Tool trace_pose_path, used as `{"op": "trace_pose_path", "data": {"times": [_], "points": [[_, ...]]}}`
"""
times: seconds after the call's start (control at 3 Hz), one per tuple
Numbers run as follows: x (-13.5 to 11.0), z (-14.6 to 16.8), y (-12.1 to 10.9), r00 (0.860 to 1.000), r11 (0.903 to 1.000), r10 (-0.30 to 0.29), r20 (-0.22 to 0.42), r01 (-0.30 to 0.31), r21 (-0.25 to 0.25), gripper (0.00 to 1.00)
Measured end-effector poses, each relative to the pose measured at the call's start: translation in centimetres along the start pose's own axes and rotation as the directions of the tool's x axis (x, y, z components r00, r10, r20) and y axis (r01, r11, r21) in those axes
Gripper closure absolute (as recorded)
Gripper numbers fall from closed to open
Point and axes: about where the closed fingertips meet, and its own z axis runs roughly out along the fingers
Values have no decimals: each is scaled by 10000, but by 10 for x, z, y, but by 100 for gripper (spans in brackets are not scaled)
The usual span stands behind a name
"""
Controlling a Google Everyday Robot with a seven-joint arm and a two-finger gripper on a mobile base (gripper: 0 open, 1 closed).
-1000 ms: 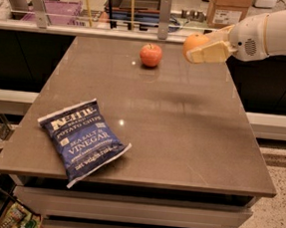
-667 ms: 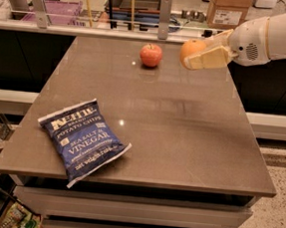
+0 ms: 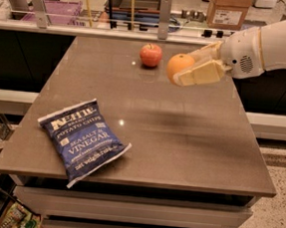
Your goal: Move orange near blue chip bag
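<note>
Orange (image 3: 179, 65) and gripper (image 3: 186, 69) have shifted left and toward the near side since 1.0 s ago, and sit lower in view. Nothing else moved.

Table (image 3: 189, 155): dark brown top, fills most of the scene.

My arm (image 3: 269, 47): white, comes in from the far right, above the table's far right part.

Blue chip bag (image 3: 83, 140): lying flat at the near left of the table, one corner just over the near edge. Well apart from the orange.

Gripper: over the far part of the table, right of centre. Fingers closed around the orange, one on its far side and one on its near side. Orange is clear of the tabletop.

Apple (image 3: 151, 55): red, sitting on the far part of the table, just left of the held orange, not touching it.

Containers, both behind the table: cardboard box (image 3: 229, 8) at far right, closed, contents not visible. Purple bin (image 3: 67, 12) at far left, can't tell what's in it.
</note>
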Motion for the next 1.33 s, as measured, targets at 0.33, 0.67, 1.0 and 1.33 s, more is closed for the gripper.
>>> {"op": "trace_pose_path", "data": {"times": [0.33,0.67,1.0,1.33], "points": [[-1,12,29,9996,9992,-261,89,264,-300,100],[9,31,53,9980,9983,-341,527,365,-459,100],[24,49,71,9939,9980,-387,1031,436,-466,100],[38,61,80,9893,9973,-331,1420,419,-600,100]]}}
